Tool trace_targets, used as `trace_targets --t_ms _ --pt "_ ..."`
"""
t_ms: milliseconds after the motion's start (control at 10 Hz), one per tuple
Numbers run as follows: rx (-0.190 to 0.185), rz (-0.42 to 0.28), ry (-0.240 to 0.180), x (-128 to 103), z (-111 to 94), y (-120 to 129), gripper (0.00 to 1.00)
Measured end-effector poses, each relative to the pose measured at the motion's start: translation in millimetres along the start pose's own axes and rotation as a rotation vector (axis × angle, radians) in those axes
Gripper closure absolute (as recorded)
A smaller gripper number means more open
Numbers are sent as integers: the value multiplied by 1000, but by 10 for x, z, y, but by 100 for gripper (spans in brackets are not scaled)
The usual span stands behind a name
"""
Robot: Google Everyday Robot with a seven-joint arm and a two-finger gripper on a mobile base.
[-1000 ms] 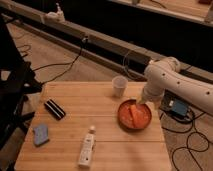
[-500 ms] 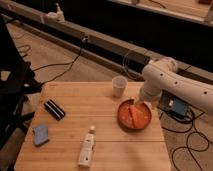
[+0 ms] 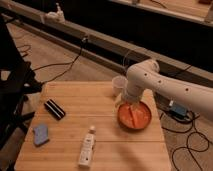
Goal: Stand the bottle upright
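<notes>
The bottle (image 3: 87, 147) is being seen lying on its side on the wooden counter (image 3: 82, 100), close to the front edge and about midway along it, with its small cap pointing toward the back edge. It is not being touched by anything.

A blue sponge-like pad (image 3: 41, 134) is lying toward the front-left corner, and a black oblong object (image 3: 54, 109) is lying farther back near the left edge, both apart from the bottle.

An orange bowl (image 3: 136, 116) is sitting by the right edge, and a short white cup (image 3: 119, 84) is standing behind it near the back edge.

The gripper (image 3: 130, 109) is being held well above the bowl's left side, well apart from the bottle, at the end of the white arm (image 3: 165, 85) reaching in from the right. It is partly open, and nothing is seen being held.
</notes>
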Motion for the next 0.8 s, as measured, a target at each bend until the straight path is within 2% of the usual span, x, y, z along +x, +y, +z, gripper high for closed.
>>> trace_targets --t_ms 200,600,800 --pt "-33 -15 31 145 102 388 40" --pt "-33 -13 30 140 101 389 40" --pt "-39 25 31 107 111 278 40"
